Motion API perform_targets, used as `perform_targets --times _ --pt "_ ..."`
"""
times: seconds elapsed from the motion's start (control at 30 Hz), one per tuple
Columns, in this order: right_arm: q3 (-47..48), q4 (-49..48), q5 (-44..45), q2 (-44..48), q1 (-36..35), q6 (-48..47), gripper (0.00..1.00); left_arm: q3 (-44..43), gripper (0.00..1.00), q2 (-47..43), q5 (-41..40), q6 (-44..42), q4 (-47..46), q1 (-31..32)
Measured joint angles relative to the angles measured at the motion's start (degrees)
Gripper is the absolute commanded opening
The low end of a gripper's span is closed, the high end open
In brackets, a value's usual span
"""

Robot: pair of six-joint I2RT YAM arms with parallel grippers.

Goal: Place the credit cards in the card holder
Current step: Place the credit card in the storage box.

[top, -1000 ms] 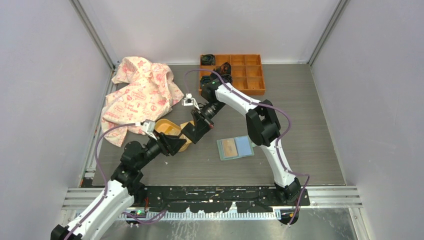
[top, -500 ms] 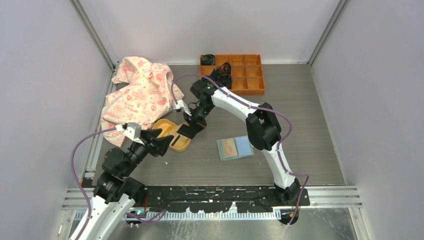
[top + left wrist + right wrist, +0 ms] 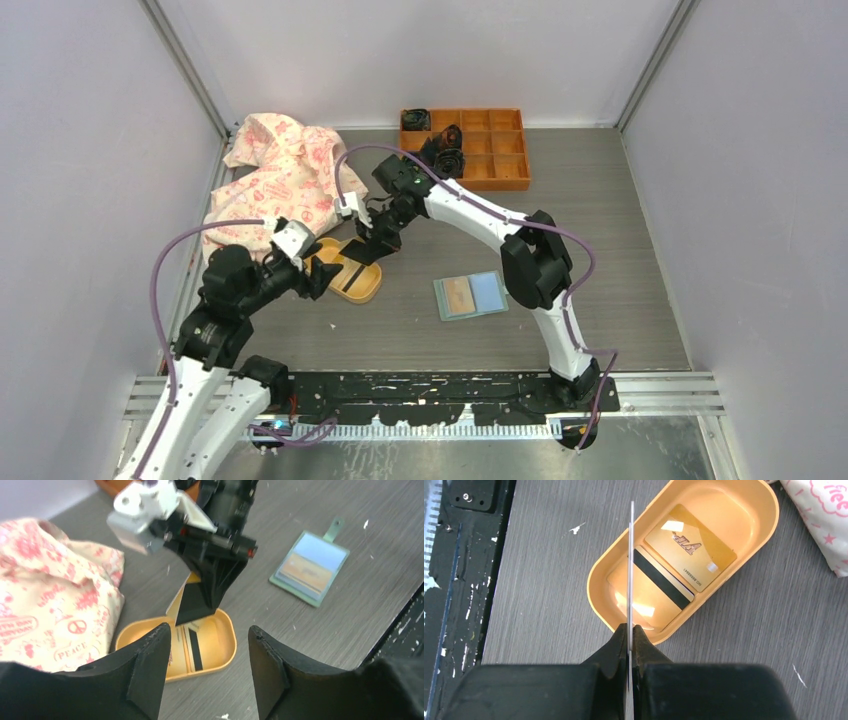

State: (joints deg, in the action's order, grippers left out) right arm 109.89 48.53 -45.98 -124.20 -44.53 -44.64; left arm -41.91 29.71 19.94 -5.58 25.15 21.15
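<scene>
My right gripper (image 3: 630, 630) is shut on a thin pale credit card (image 3: 631, 565), seen edge-on and held upright over the yellow-orange oval dish (image 3: 596, 575). In the dish lie a gold card (image 3: 691, 545) and a dark-striped card (image 3: 649, 592). From above, the right gripper (image 3: 365, 250) hangs over the dish (image 3: 355, 290). My left gripper (image 3: 210, 629) stands open and empty just near-left of the dish (image 3: 227, 630), facing the right gripper and its card (image 3: 175, 606). The mint-green card holder (image 3: 470, 296) lies open on the table to the right, apart from both grippers, also in the left wrist view (image 3: 310, 566).
A crumpled pink-patterned cloth (image 3: 280, 190) lies at the back left, touching the dish's far side. An orange compartment tray (image 3: 485, 145) with dark items stands at the back centre. Pale enclosure walls close in both sides.
The left arm has drawn back to the left, away from the dish, and its jaws have widened a little. The right gripper has shifted left with the card to above the dish.
</scene>
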Motion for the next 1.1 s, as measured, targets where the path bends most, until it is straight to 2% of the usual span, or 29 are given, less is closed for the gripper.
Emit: perform_targets --times 0.13,0.2,0.27,0.4,0.5,0.73,0.93,1.1 --pt "-5.3 -6.2 1.0 2.3 0.0 4.0 0.04 3.6 0.57 3.1 13.6 -1.3 -1.1 -12.7" --pt "-7.6 -8.7 1.0 3.3 0.0 5.4 0.04 6.4 0.58 6.1 22.5 0.7 -6.5 -21.7" --pt "-9.4 -10.9 1.0 4.0 0.0 6.4 0.04 9.1 0.61 8.9 28.0 2.7 -13.1 -25.8" --pt "-10.9 -13.5 0.9 4.5 0.0 7.4 0.04 12.3 0.64 16.1 36.9 4.9 -23.2 -27.4" --pt "-11.2 -14.6 0.9 4.5 -0.1 7.5 0.04 12.4 0.64 18.9 40.6 3.3 -26.5 -27.7" --pt "-11.5 -17.1 1.1 4.5 -0.7 7.8 0.04 9.6 0.53 24.7 46.2 -6.6 -25.2 -28.5" --pt "-13.0 -18.7 1.5 4.5 -1.4 7.8 0.04 6.0 0.43 31.1 51.6 -11.9 -21.7 -29.5" --pt "-13.4 -18.9 1.6 4.6 -1.5 7.8 0.04 5.3 0.38 32.7 54.8 -15.7 -18.3 -29.5"
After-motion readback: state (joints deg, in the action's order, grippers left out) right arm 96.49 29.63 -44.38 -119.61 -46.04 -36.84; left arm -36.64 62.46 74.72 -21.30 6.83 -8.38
